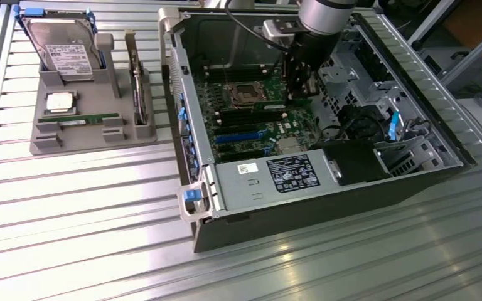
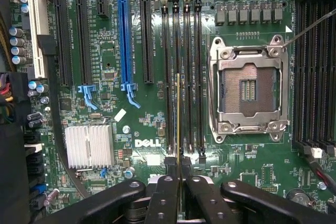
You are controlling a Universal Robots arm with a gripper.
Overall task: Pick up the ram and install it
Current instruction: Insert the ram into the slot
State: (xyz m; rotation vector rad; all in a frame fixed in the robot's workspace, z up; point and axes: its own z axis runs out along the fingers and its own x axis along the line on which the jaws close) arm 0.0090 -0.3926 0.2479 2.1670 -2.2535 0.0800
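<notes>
The pincer point(image 2: 179, 192) grips the ram point(image 2: 179, 129) edge-on, narrow, hovering over a memory slot point(image 2: 175, 77) — the seating step, calling for exact alignment and a straight, firm press.

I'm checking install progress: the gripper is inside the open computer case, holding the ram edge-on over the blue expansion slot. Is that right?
Not quite. In the wrist view the gripper, shut on the ram, holds it edge-on over the black memory slots next to the empty processor socket, not the blue expansion slot. The rest holds.
</notes>
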